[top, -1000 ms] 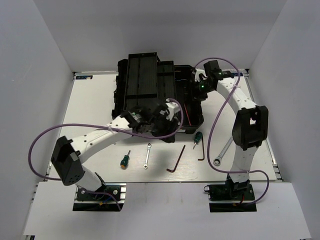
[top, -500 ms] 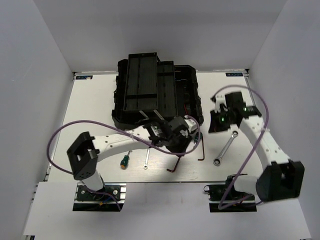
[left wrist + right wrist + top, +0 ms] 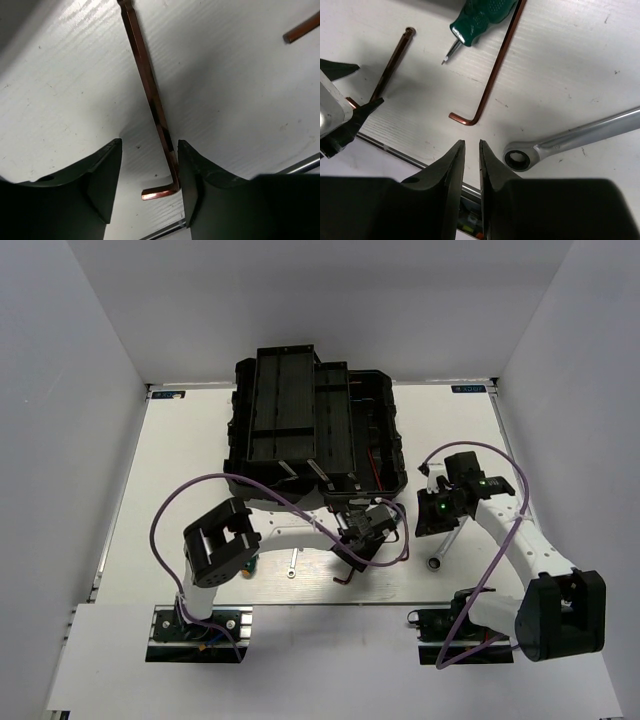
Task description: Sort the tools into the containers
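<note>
Overhead; close wrists, shared hex key

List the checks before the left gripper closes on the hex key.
1. Left gripper open: ok.
2. Hex key between its fingers: ok, though nearer one finger.
3. Nothing else between the fingers: ok.
4. Fingertips low enough to pinch: cannot tell.
5. Right gripper apart from the left one and holding nothing: ok.
</note>
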Tool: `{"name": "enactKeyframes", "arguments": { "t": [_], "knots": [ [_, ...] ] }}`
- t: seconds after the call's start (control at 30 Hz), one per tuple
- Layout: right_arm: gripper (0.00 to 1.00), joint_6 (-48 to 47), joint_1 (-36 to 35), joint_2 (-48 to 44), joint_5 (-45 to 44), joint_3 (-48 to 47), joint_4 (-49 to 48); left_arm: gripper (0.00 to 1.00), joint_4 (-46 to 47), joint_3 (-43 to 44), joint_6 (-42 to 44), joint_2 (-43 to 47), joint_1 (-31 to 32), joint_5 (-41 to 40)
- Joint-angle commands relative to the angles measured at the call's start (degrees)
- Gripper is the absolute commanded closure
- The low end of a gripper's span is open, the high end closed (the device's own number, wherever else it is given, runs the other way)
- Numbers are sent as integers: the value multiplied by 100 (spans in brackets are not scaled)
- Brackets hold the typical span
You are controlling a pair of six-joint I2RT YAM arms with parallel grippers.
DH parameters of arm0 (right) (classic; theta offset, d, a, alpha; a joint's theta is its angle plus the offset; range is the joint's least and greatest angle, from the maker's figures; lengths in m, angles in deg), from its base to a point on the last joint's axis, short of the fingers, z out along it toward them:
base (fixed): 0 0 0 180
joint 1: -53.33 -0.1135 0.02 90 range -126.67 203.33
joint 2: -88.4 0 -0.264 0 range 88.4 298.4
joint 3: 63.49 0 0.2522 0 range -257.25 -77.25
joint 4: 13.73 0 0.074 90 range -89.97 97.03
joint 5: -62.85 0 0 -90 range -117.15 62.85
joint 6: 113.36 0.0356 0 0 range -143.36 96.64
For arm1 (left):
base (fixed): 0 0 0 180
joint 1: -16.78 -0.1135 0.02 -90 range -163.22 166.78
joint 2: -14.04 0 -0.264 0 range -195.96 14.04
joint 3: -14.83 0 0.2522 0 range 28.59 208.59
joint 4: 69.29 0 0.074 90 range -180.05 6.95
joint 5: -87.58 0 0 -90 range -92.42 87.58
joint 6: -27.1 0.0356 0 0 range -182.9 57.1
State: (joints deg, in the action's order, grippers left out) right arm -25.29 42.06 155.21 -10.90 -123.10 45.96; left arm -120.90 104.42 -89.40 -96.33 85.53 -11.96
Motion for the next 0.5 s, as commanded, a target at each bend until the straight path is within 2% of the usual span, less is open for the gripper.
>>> {"name": "enactKeyframes", "arguments": {
  "t": [0.0,0.27,0.37,0.47],
  "knots": [
    [76,132,2,-19,98,32,-313,42,66,169,-189,-28,33,-259],
    [76,306,19,175,36,5,-532,55,173,63,-434,-379,209,-48],
    [76,378,2,245,-8,23,-594,62,-38,63,-557,-573,323,-170],
    [76,422,2,272,-25,14,-638,74,-250,125,-611,-776,393,-241]
  ]
}}
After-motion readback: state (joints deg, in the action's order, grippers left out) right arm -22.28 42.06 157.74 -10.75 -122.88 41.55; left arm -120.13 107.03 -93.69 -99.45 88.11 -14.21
